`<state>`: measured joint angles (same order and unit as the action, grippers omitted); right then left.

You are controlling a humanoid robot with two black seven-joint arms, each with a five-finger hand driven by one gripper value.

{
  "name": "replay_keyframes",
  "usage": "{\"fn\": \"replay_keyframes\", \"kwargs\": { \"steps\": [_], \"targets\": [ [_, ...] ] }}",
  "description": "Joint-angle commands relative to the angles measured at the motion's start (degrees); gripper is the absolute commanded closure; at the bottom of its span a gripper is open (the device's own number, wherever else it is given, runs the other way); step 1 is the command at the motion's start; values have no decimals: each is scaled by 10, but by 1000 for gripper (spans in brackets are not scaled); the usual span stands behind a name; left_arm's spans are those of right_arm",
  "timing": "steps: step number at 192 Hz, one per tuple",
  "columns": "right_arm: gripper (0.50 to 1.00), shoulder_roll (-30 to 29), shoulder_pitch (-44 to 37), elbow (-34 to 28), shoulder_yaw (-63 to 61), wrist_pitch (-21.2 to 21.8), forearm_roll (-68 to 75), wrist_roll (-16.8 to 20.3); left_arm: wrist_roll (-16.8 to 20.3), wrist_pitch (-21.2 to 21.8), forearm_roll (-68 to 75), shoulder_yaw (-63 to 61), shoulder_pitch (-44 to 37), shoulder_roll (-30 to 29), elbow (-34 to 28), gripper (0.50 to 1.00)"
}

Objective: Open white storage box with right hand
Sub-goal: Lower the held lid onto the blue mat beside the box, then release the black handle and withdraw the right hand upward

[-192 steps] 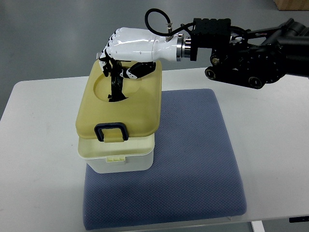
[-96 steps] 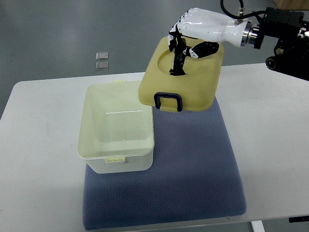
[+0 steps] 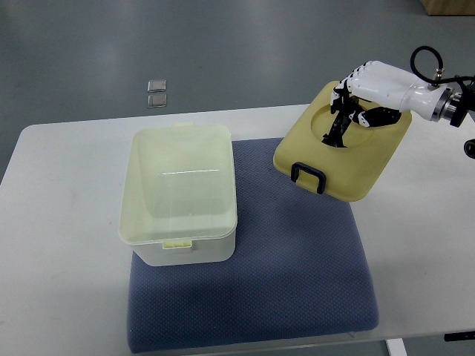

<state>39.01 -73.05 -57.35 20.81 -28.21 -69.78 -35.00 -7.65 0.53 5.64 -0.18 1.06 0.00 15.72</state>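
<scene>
Since the preceding frame the lid (image 3: 343,154) has travelled further toward the table's right edge and now sits lower, tilted, with its dark handle (image 3: 309,176) pointing toward the near left. Earlier it still covered the box. The right hand (image 3: 361,95), entering from the picture's right edge, has its fingers (image 3: 343,119) curled into the round recess on the lid's top, grasping the lid. Whether the lid's lower edge touches the mat cannot be told.

The white storage box (image 3: 178,194) stands open on the left part of the blue-grey mat (image 3: 297,274), its interior visible and holding nothing that can be seen. A small latch tab (image 3: 178,243) shows on its near rim. The box overhangs the mat's left edge slightly.

The mat lies on the white table (image 3: 67,245), reaching to the table's near edge. The lid hangs over the mat's far right corner, well apart from the box.

Beyond the table's far edge, two small square pieces (image 3: 156,93) lie on the grey floor.
</scene>
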Motion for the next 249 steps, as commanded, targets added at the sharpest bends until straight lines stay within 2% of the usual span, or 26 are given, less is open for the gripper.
{"fn": "replay_keyframes", "kwargs": {
  "steps": [1, 48, 86, 88, 89, 90, 91, 92, 93, 94, 95, 96, 97, 98, 99, 105, 120, 130, 206, 225, 249],
  "targets": [
    [1000, -16, 25, 3, -1, -9, 0, 0, 0, 0, 0, 0, 1, 0, 0, 500],
    [1000, -88, 73, 23, -1, -35, -2, 0, 0, 0, 0, 0, 1, 0, -1, 500],
    [1000, -110, 92, 29, -3, -42, -1, 0, 0, 1, 0, 1, 1, 0, -1, 500],
    [983, -110, 92, 29, -3, -42, -1, 0, 0, 1, 0, 1, 0, 0, -2, 500],
    [933, -110, 92, 29, -3, -42, -1, 0, 0, 1, 0, 1, 1, 0, -2, 500],
    [932, -110, 92, 29, -3, -42, -1, 0, 0, 1, 0, 1, 1, 0, -2, 500],
    [873, -110, 93, 29, -3, -43, -1, 0, 0, 1, 0, 1, 1, 0, -2, 500],
    [873, -110, 93, 29, -3, -43, -1, 0, 0, 1, 0, 1, 1, 0, -2, 500],
    [820, -110, 93, 29, -3, -43, 0, 0, 0, 1, 0, 1, 1, 0, -2, 500],
    [820, -110, 93, 29, -3, -43, 0, 0, 0, 1, 0, 1, 1, 0, -2, 500],
    [771, -110, 94, 29, -3, -44, 0, 0, 0, 1, 0, 1, 1, 0, -2, 500],
    [771, -110, 94, 29, -3, -44, 0, 0, 0, 1, 0, 1, 1, 0, -2, 500],
    [736, -110, 94, 29, -3, -44, 1, 0, 0, 1, 0, 1, 0, 0, -2, 500],
    [736, -110, 94, 29, -3, -44, 1, 0, 0, 1, 0, 1, 0, 0, -2, 500],
    [708, -110, 95, 29, -3, -44, 1, 0, 0, 2, -1, 1, 0, 0, -2, 500],
    [656, -110, 98, 29, -3, -44, 1, 0, 0, 2, 0, 1, 1, 0, -1, 500],
    [587, -108, 99, 29, -3, -43, 0, 0, 0, 2, 0, 1, 1, 0, -1, 500],
    [572, -104, 99, 29, -2, -43, -1, 0, 0, 2, 0, 1, 1, 0, -1, 500],
    [572, -46, 91, 29, -40, -33, 23, 0, 0, 2, 0, 1, 1, 0, -1, 500],
    [572, -40, 92, 29, -93, 9, 72, 0, 0, 0, 0, 1, 1, 0, -1, 500],
    [572, -18, 97, 35, -172, 113, 179, 0, 0, 0, 0, 1, 0, 0, -1, 500]
  ]
}}
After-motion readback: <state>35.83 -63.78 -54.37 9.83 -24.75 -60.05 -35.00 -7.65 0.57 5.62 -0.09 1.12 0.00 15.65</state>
